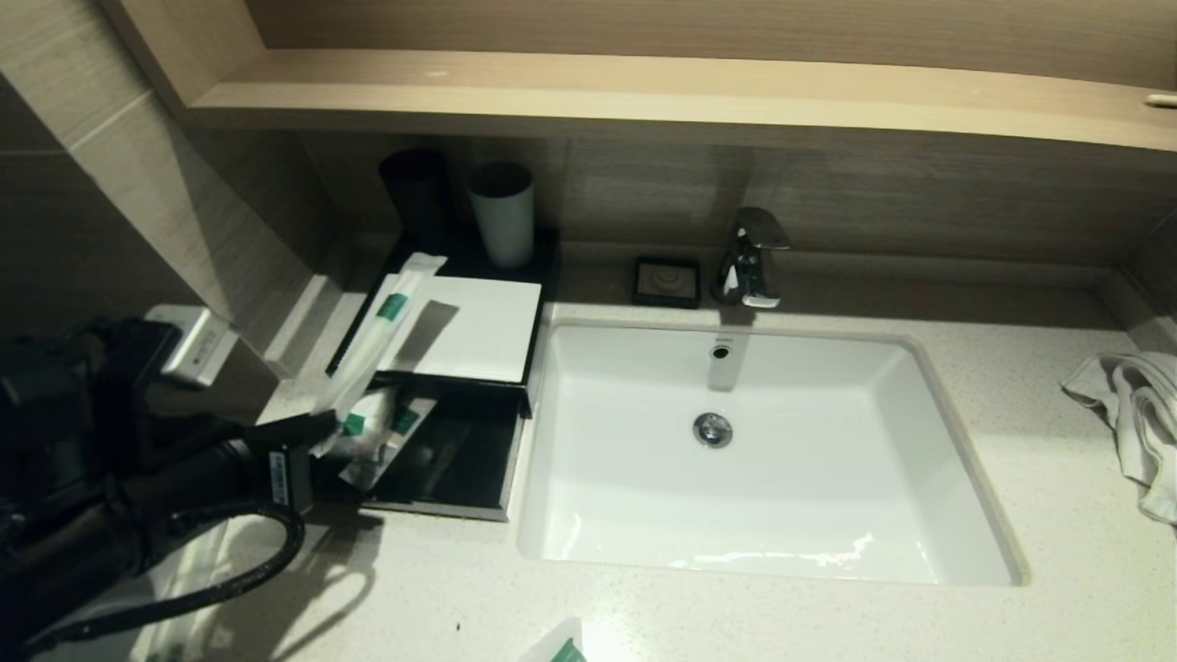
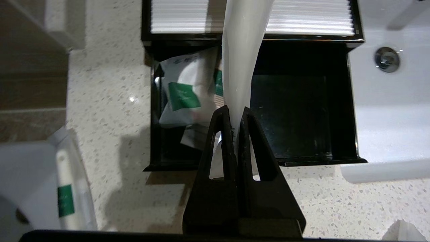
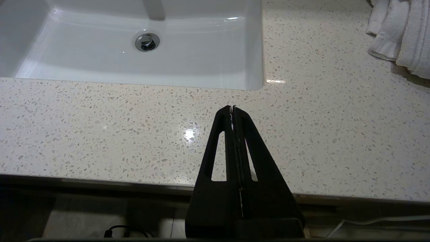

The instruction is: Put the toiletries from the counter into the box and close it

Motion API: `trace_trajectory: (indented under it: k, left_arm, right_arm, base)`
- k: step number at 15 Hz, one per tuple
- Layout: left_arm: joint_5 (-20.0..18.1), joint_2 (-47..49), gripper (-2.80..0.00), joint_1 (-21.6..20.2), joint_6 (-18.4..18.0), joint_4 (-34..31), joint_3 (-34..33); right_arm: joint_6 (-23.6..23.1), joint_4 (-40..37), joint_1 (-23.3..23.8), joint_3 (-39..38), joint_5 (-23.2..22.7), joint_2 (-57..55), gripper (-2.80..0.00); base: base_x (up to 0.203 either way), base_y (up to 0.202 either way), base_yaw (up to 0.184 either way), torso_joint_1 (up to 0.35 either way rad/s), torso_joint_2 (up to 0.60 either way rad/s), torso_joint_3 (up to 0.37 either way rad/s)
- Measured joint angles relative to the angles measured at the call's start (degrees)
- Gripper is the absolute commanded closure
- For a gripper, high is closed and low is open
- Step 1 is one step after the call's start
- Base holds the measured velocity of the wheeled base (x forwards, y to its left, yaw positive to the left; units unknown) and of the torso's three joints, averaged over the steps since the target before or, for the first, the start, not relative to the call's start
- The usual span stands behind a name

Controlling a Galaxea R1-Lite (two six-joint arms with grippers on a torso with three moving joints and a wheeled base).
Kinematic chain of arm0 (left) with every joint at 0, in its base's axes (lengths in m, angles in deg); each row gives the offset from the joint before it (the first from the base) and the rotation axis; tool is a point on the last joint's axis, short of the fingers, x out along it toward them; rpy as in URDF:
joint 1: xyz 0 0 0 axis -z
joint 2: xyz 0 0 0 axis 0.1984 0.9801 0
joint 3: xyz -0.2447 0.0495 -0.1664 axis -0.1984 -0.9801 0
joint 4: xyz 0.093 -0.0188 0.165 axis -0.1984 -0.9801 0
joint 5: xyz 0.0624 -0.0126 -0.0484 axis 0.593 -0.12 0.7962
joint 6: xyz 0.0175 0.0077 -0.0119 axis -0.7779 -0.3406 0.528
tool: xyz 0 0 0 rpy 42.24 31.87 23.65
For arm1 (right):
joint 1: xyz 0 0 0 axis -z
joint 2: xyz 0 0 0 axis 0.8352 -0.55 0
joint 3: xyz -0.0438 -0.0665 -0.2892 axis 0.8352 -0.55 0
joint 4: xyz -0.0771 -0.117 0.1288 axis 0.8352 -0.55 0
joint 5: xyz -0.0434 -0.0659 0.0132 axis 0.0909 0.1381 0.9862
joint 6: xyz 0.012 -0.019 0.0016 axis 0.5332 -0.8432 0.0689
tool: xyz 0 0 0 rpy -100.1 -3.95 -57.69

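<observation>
My left gripper [image 1: 317,430] is shut on the near end of a long white packet with a green label [image 1: 384,324], which slants up and away over the black box [image 1: 515,432]. In the left wrist view the gripper [image 2: 237,112] pinches the packet [image 2: 241,60] above the box's open black compartment [image 2: 302,101]. White packets with green labels [image 2: 181,94] lie in its left part, also in the head view [image 1: 375,432]. More packets lie on the counter [image 2: 65,198] [image 1: 563,649]. My right gripper [image 3: 232,108] is shut and empty over the counter's front edge.
The box's white ribbed top [image 1: 469,326] sits behind the open compartment. Two cups [image 1: 503,213] stand at the back. The white sink [image 1: 956,515] and faucet [image 1: 752,257] are to the right. A white towel [image 1: 1136,414] lies at the far right.
</observation>
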State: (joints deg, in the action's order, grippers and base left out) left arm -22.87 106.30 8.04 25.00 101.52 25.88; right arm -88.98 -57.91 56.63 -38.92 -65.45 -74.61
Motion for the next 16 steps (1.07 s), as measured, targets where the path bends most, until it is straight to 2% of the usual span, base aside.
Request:
trace_trajectory:
  k: [2, 4, 6, 9, 12, 16]
  left_arm:
    - [7.5, -1.4, 0.00, 2.8, 3.2, -6.7, 3.3]
    - [10.2, -2.9, 0.00, 6.2, 6.5, -13.4, 5.9]
    - [10.7, -4.8, 0.00, 8.7, 7.9, -21.9, 8.8]
    - [10.8, -7.6, 0.00, 9.8, 7.9, -34.1, 12.9]
    - [10.7, -9.7, 0.00, 10.0, 4.4, -37.6, 13.1]
    - [10.7, -10.4, 0.00, 10.0, 4.1, -40.7, 13.6]
  right_arm:
    - [0.0, 0.0, 0.0, 0.0, 0.0, 0.0, 0.00]
    - [0.0, 0.0, 0.0, 0.0, 0.0, 0.0, 0.00]
    - [0.0, 0.0, 0.0, 0.0, 0.0, 0.0, 0.00]
    - [0.0, 0.0, 0.0, 0.0, 0.0, 0.0, 0.00]
    - [0.0, 0.0, 0.0, 0.0, 0.0, 0.0, 0.00]
    - [0.0, 0.0, 0.0, 0.0, 0.0, 0.0, 0.00]
  base:
    - [0.000, 0.000, 0.000, 0.000, 0.00, 0.000]
    - [0.000, 0.000, 0.000, 0.000, 0.00, 0.000]
    - [0.000, 0.000, 0.000, 0.000, 0.00, 0.000]
    - [0.000, 0.000, 0.000, 0.000, 0.00, 0.000]
    - [0.000, 0.000, 0.000, 0.000, 0.00, 0.000]
    - [0.000, 0.000, 0.000, 0.000, 0.00, 0.000]
